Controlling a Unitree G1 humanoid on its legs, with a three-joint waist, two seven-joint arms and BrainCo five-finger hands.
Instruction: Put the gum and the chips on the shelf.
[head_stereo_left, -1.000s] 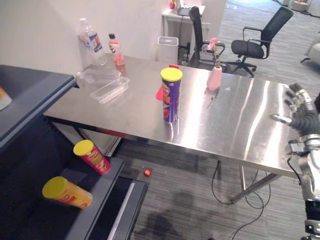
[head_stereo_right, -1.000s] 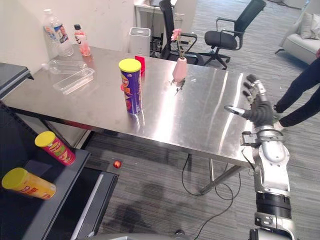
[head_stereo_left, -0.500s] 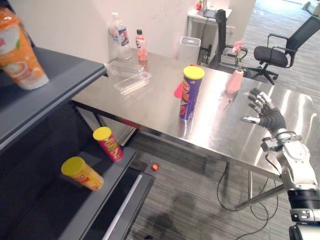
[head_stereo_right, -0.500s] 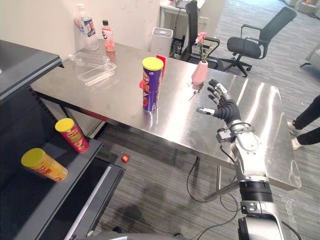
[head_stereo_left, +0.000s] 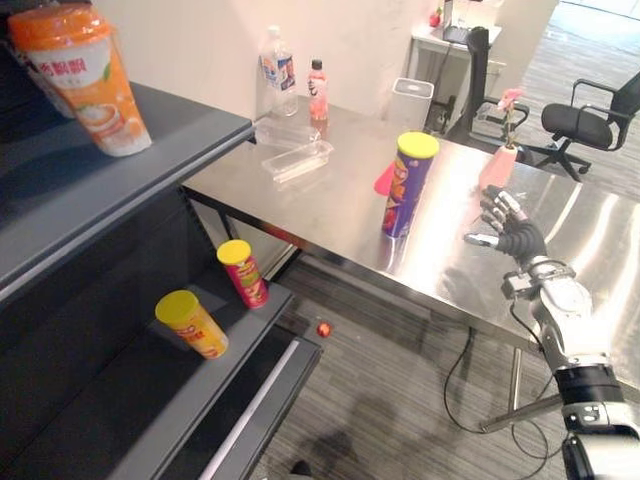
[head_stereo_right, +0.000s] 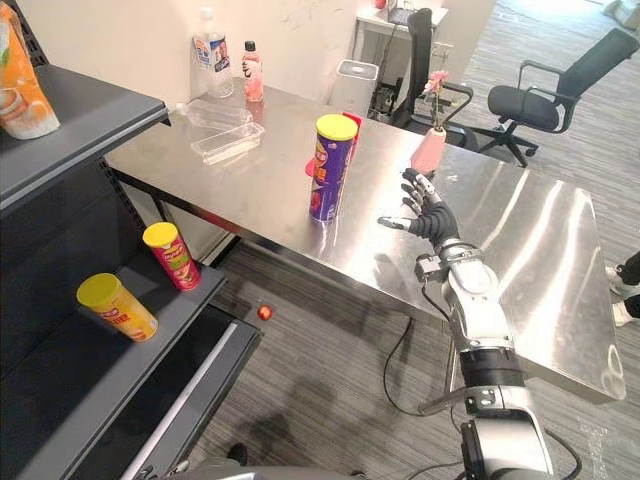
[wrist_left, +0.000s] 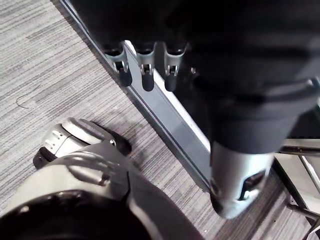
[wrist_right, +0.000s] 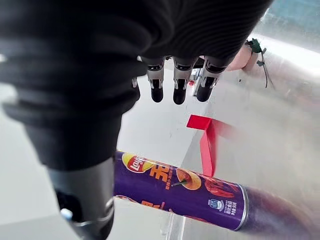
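Observation:
A tall purple chips can (head_stereo_left: 405, 186) with a yellow lid stands upright on the steel table (head_stereo_left: 300, 205). Just behind it sits a small red gum pack (head_stereo_left: 384, 181), partly hidden by the can. My right hand (head_stereo_left: 507, 232) hovers open above the table, a short way right of the can, fingers spread and pointing at it. In the right wrist view the straight fingers (wrist_right: 176, 86) stop short of the can (wrist_right: 185, 192) and the red pack (wrist_right: 205, 145). My left hand (wrist_left: 235, 170) hangs open above the carpet beside the shelf's base. The dark shelf (head_stereo_left: 120, 195) stands at the left.
An orange cup (head_stereo_left: 88, 85) stands on the upper shelf board. A red can (head_stereo_left: 243, 273) and a yellow can (head_stereo_left: 193, 324) are on the lower board. Two bottles (head_stereo_left: 277, 70), clear trays (head_stereo_left: 301, 160) and a pink vase (head_stereo_left: 497, 165) are on the table; a red ball (head_stereo_left: 323, 328) lies below.
The camera has swung left, bringing more of the shelf into view. My right hand has moved from the table's right end to close beside the chips can, still open.

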